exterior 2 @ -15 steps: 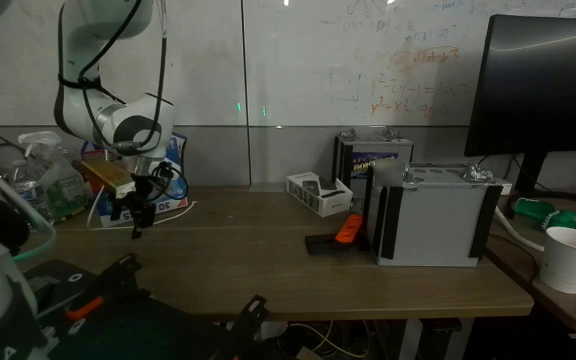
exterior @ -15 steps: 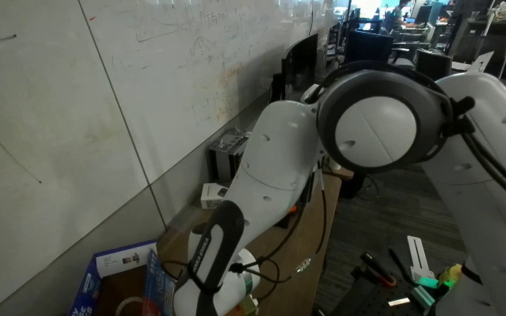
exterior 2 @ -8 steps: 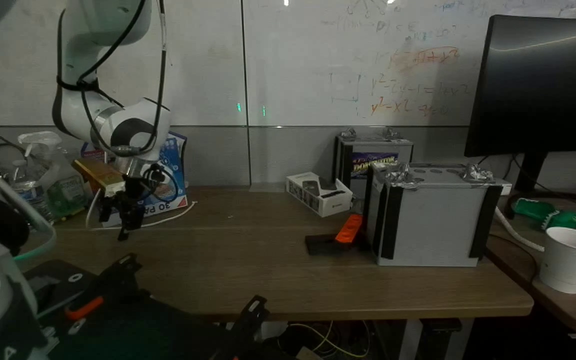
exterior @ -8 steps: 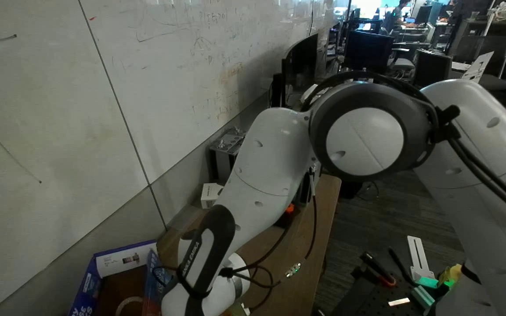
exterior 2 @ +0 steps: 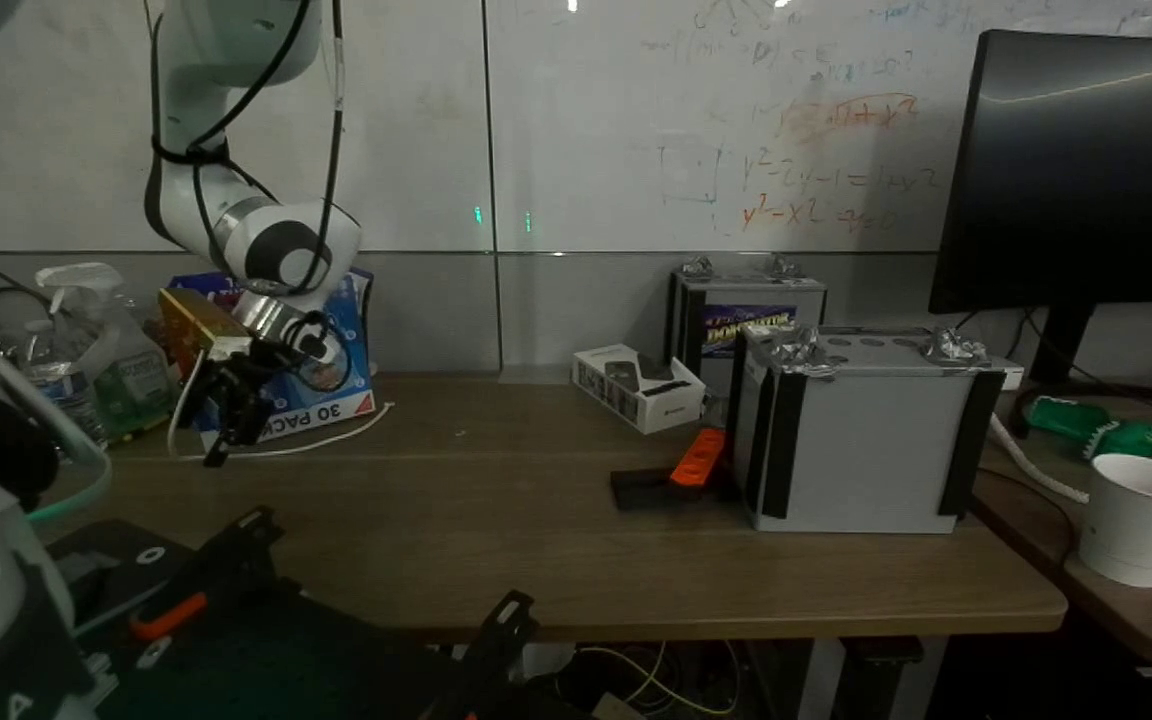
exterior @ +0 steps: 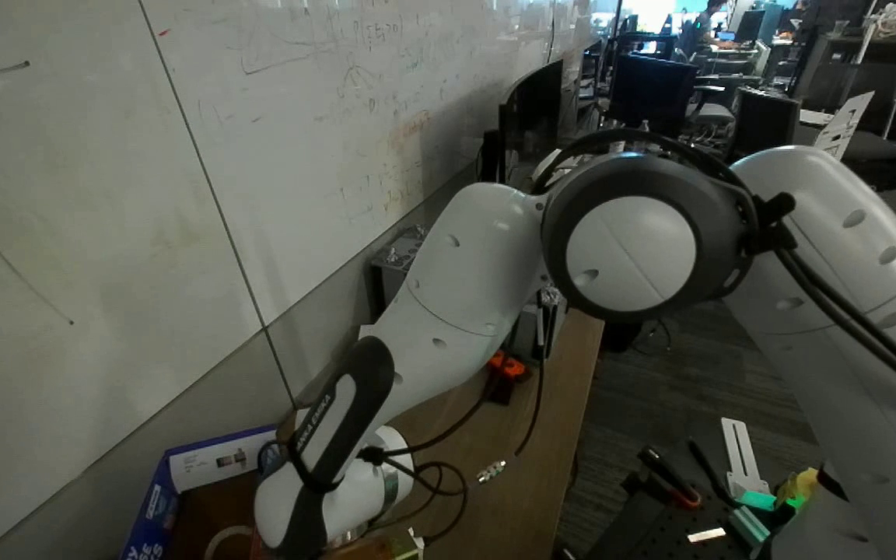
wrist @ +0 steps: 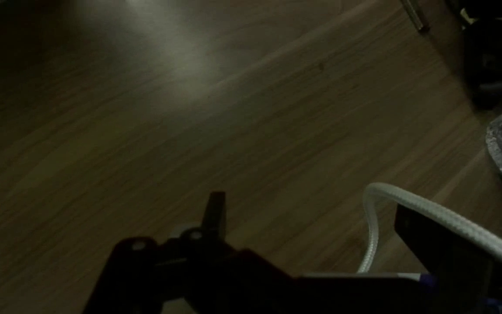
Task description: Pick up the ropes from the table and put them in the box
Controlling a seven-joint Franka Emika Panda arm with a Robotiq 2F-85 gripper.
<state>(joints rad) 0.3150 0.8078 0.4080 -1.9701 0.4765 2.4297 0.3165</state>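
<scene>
In an exterior view, your arm (exterior: 448,303) hides part of the box (exterior: 151,509), where a rope (exterior: 226,532) curves inside.

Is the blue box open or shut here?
The box is open: an exterior view looks down into its brown inside, where a curve of rope shows. The arm and frame edge hide the rest.

The table (exterior 2: 496,500) was smooth wood, fine-grained, with a soft sheen in the wrist view. The rope (wrist: 447,218) showed a braided, ribbed surface. The box (exterior 2: 348,325) was printed cardboard, smooth-faced; the cup (exterior 2: 1139,525), matt paper. Crumpled foil (exterior 2: 956,345) shone on the grey case (exterior 2: 861,455). The arm's shell (exterior: 471,268) was smooth and faintly glossy. The gripper (wrist: 308,204) seemed matt, though the wrist view was dim.
</scene>
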